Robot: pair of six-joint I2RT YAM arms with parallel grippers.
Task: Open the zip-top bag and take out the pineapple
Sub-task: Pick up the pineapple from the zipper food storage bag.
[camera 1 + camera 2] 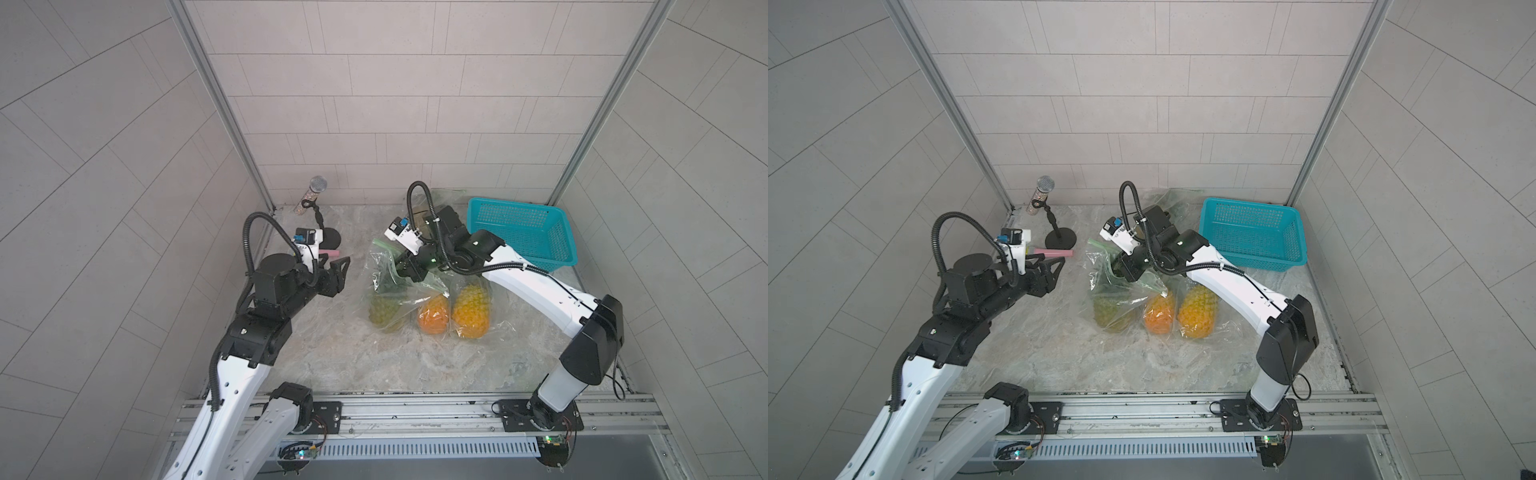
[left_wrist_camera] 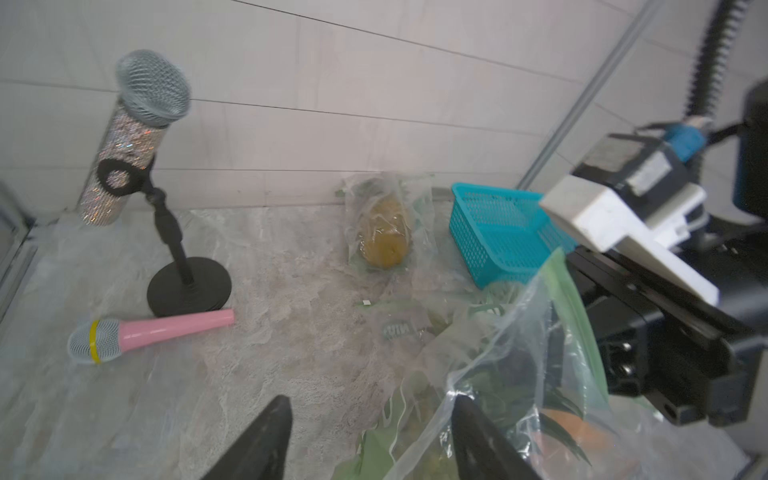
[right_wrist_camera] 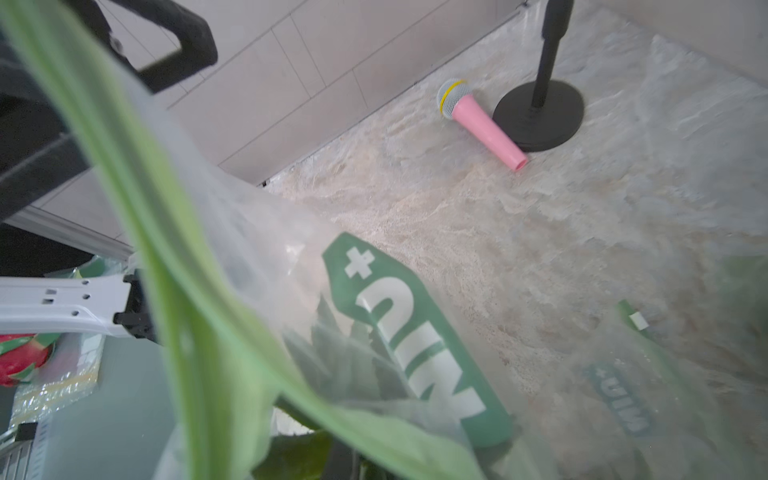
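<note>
The desk (image 1: pixel 332 353) carries a teal basket (image 1: pixel 552 253) at the back and several bagged pineapples. The zip-top bag (image 1: pixel 386 286) being worked on lies near the middle with its mouth propped up and gaping. Its greenish pineapple (image 1: pixel 384 311) sits at the bottom, crown toward the opening. The right end effector (image 1: pixel 405 270) reaches into that mouth among the leaves. Its jaws are hidden, so its grip cannot be told. The left end effector (image 1: pixel 338 274) hangs beside the bag, jaws spread and empty. A clean extraction would likely pinch the crown low and draw along the bag's length while the left pins the plastic. A green label (image 3: pixel 411 345) bears white letters, roughly "+UIM" as seen, possibly reversed.
</note>
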